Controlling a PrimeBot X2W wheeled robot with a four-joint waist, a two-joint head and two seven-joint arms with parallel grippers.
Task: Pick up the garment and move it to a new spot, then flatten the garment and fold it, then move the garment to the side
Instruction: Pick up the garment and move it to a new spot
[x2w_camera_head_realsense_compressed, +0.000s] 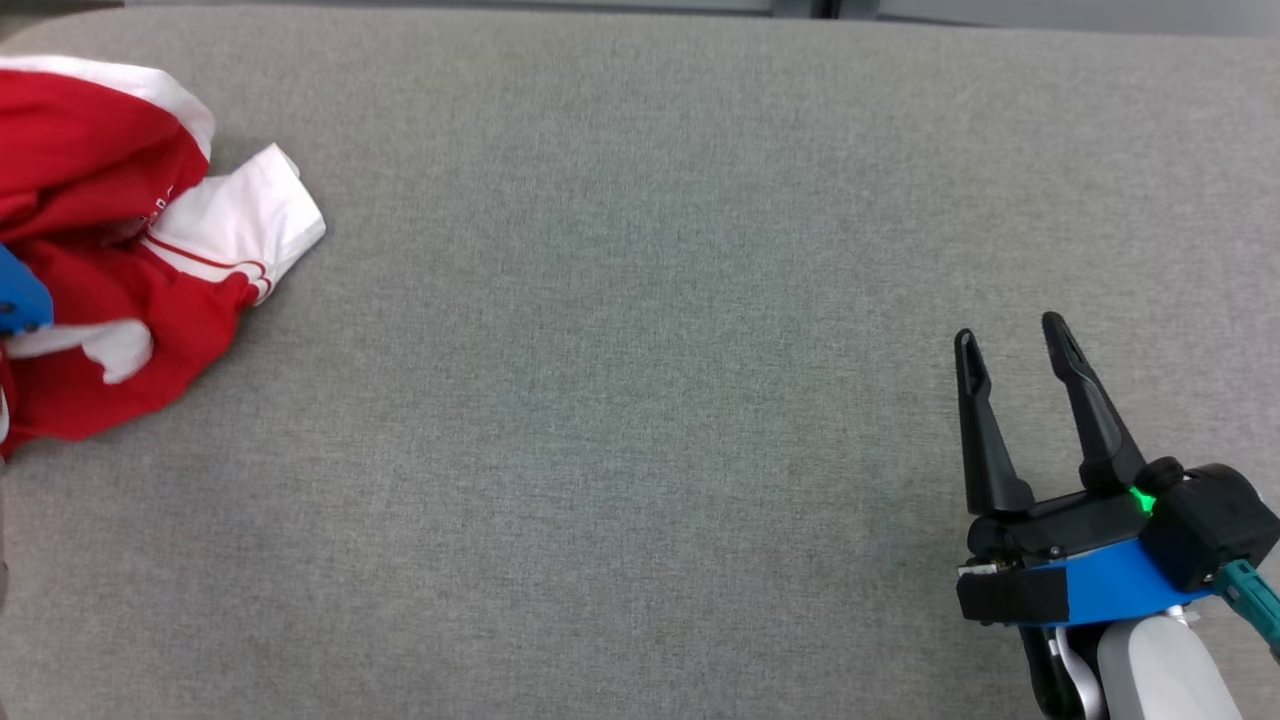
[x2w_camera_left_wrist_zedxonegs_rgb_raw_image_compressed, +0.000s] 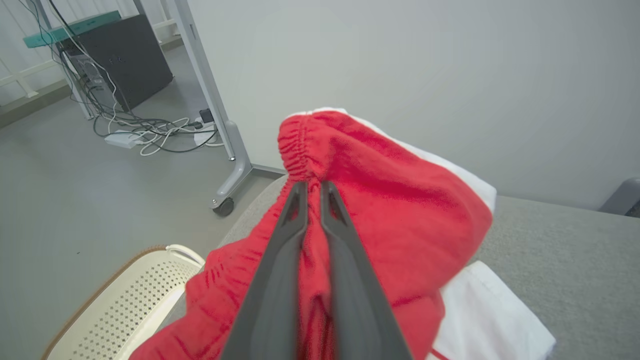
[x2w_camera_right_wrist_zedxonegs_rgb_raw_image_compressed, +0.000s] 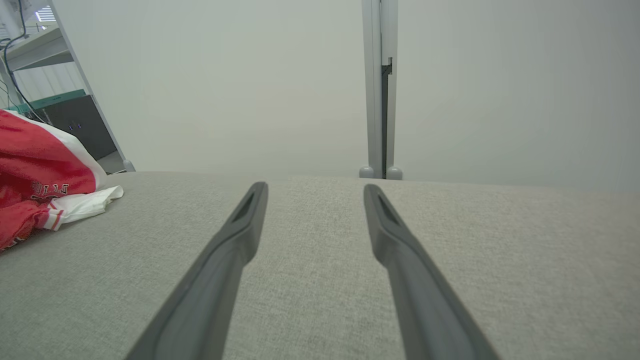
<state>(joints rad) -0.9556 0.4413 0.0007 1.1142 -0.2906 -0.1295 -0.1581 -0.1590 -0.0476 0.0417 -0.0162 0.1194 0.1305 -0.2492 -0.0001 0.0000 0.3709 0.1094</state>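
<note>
The left gripper (x2w_camera_left_wrist_zedxonegs_rgb_raw_image_compressed: 312, 186) is clenched on the crumpled garment (x2w_camera_left_wrist_zedxonegs_rgb_raw_image_compressed: 400, 200) bunched between its fingers; the right gripper (x2w_camera_head_realsense_compressed: 1012, 338) is released, empty. Moving, flattening and folding are not yet done.

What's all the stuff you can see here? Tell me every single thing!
garment: one, red and white, bunched at the table's left end
table: one, grey cloth top, carrying the garment
basket: one, cream with little holes, low beside the table's end
cables: a tangle, black and white, on the floor
cabinet: one, dark, behind the cables
post: one, grey, beyond the table's far edge
left gripper: one, dark fingers, shut on the garment's red cloth
right gripper: one, dark fingers, open over the table's right side
</note>
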